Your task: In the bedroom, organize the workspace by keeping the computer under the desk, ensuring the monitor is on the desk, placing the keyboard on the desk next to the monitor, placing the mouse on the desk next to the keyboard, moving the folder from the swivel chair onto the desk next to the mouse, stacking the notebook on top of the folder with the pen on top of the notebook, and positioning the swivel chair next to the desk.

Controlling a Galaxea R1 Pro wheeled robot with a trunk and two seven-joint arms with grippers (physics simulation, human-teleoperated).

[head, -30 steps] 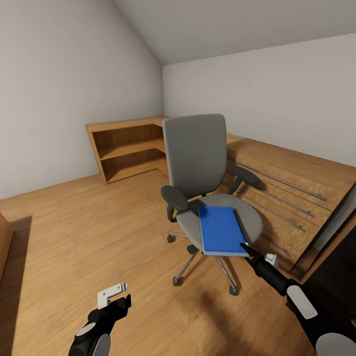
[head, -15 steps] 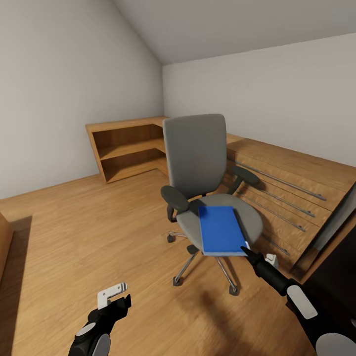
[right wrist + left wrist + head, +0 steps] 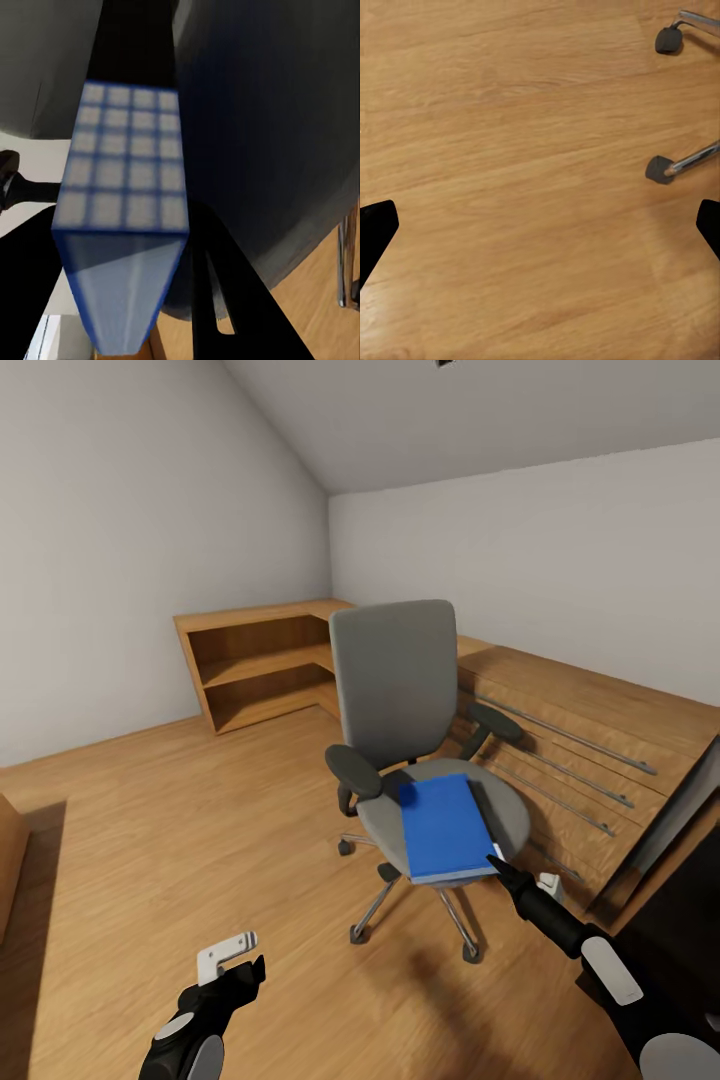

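- Head view: the blue folder (image 3: 444, 830) lies flat on the seat of the swivel chair (image 3: 400, 690). Its long axis runs from the backrest out toward the robot, and its near short edge overhangs the front of the seat.
- Head view: the right claw (image 3: 497, 858) sits at the folder's near right corner, touching or just beside it. The arm reaches in from the lower right, so the folder lies straight ahead of the claw and slightly to its left. I cannot tell the finger spread from here; the tips read as one dark point.
- Head view: the left claw (image 3: 232, 952) hangs low over the wooden floor (image 3: 150, 830), well apart from the chair. The right arm is clearly the nearer one.
- Head view: wooden drawers with bar handles run behind and beside the chair. No bench top with monitor or keyboard can be made out.
- Left wrist view: two dark fingertips (image 3: 375, 229) sit at opposite edges of the picture, so this claw is spread wide and holds nothing. Beyond lie floor boards and two chair castors (image 3: 660, 169).
- Right wrist view: the folder's edge (image 3: 120, 285) sits very close, end-on, with its narrow gridded face running away into a black part. A dark finger (image 3: 225, 300) lies beside that edge. Whether the fingers bracket it or have closed on it, I cannot tell.
- Judgement: the grasp depends on the claw straddling the overhanging short edge.
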